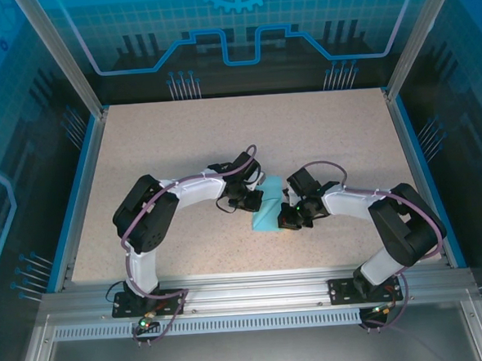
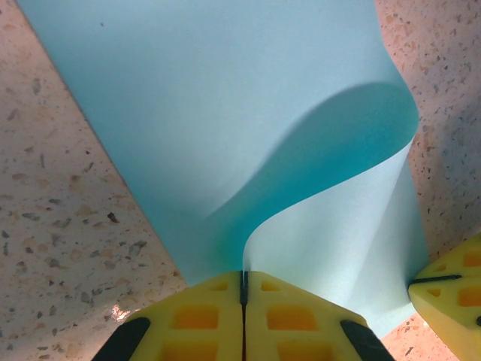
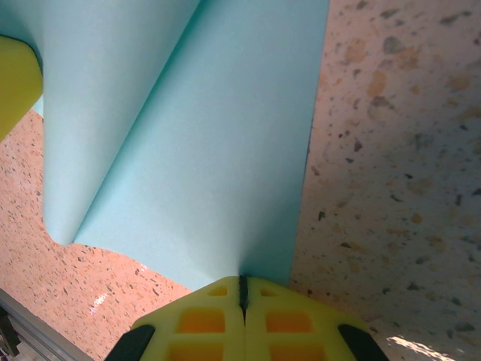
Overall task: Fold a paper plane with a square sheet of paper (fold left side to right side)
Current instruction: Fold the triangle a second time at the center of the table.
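The square sheet of paper (image 1: 269, 210), light blue, sits at the table's middle between both arms. It is bent over in a loose curve with no crease. My left gripper (image 2: 243, 280) is shut on one edge, and the sheet (image 2: 225, 113) curls up and over from its yellow fingertips. My right gripper (image 3: 242, 286) is shut on another edge of the sheet (image 3: 203, 150), which rises from its tips. In the top view the left gripper (image 1: 255, 199) and right gripper (image 1: 290, 216) stand close together on either side of the paper. A paper plane is out of view.
The speckled beige tabletop (image 1: 222, 132) stretches free to the far side and to both sides of the arms. Blue-edged walls (image 1: 83, 170) border it, and an aluminium rail (image 1: 256, 290) runs along the near edge. The right gripper's yellow finger (image 2: 452, 301) shows beside the paper.
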Controlling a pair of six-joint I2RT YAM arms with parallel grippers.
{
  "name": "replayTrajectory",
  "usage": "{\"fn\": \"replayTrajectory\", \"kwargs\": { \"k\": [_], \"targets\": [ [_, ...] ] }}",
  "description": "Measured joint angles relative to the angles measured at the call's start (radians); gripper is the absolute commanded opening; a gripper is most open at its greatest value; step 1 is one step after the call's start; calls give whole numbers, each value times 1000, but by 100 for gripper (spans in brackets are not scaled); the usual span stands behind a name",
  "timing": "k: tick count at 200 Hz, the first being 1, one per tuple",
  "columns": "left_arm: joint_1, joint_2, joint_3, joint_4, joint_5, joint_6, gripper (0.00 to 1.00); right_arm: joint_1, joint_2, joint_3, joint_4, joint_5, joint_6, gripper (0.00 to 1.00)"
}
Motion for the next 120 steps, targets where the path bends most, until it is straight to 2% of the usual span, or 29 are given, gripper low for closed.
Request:
{"fn": "replayTrajectory", "kwargs": {
  "k": [120],
  "targets": [
    [0,20,0,-1,0,3,8,0,6,8,-9,0,0,0]
  ]
}}
